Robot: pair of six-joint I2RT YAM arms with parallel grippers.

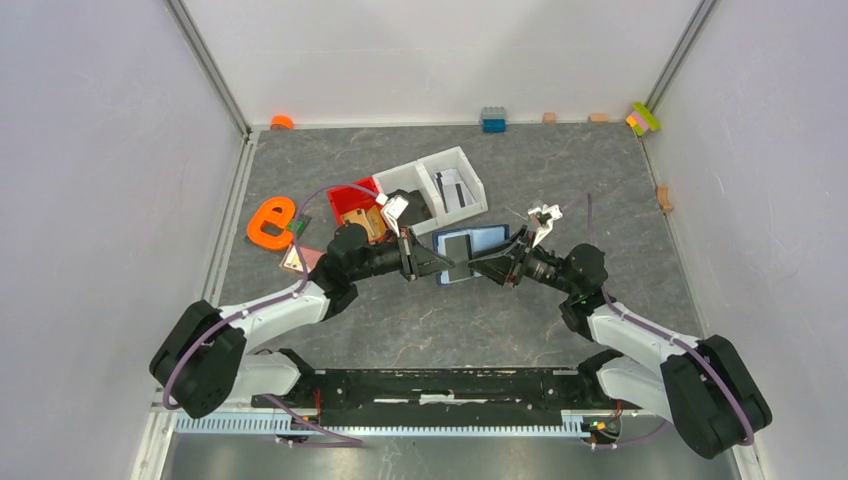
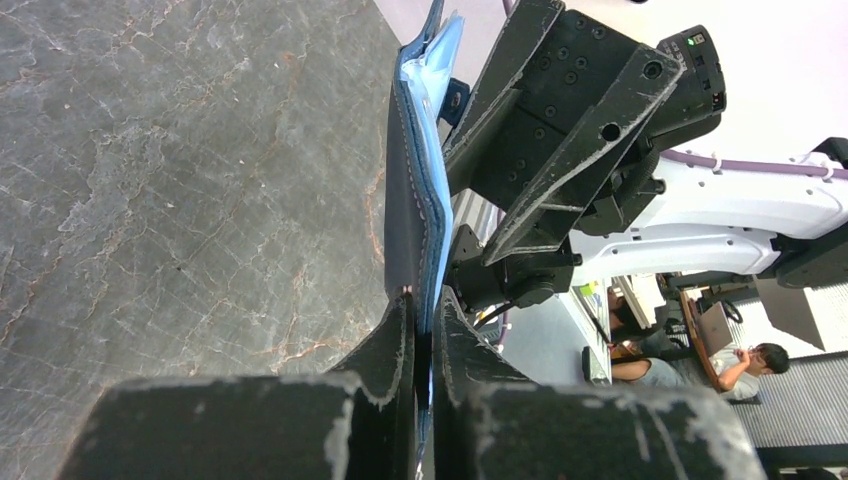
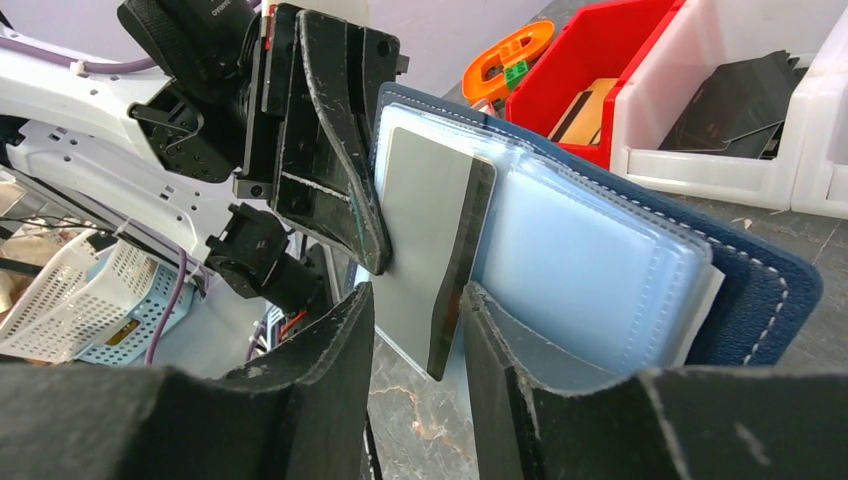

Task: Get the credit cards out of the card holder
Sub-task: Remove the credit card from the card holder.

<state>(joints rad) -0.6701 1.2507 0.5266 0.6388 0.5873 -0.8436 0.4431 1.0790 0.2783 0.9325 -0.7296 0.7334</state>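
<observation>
The navy-blue card holder point(image 1: 478, 240) is held open above the table between both arms. My left gripper point(image 1: 428, 262) is shut on its near edge; in the left wrist view the fingers point(image 2: 400, 340) pinch the holder point(image 2: 408, 200) edge-on. A grey credit card point(image 3: 425, 230) with a dark stripe sticks partly out of a light blue sleeve of the holder point(image 3: 600, 260). My right gripper point(image 3: 415, 320) is open, its two fingers either side of the card's lower corner with a gap showing. It sits right of the holder in the top view point(image 1: 492, 266).
A white two-part bin point(image 1: 470, 170) behind the holder has grey and dark cards point(image 1: 452, 188) in it. A red bin point(image 1: 345, 195) with a brown piece stands left of it, and an orange letter shape point(image 1: 270, 222) further left. Small blocks line the back wall.
</observation>
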